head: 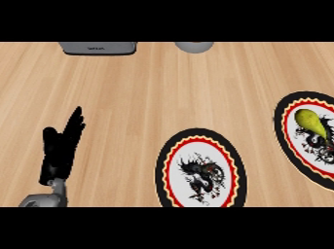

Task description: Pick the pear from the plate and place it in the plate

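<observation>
Light fell bright and even across the wooden tabletop [162,87], with no glare spots anywhere. Shadows were faint: only a thin dark edge showed beside the left robot hand [62,148] and under each plate's rim. The two round plates looked stretched taller than wide. Everything read equally soft throughout.

No readable text is showing anywhere. A grey appliance [97,47] at the far edge is carrying a small dark marking, too blurred to make out.

Black left hand [60,146] (slender fingers), grey forearm [46,198]
</observation>
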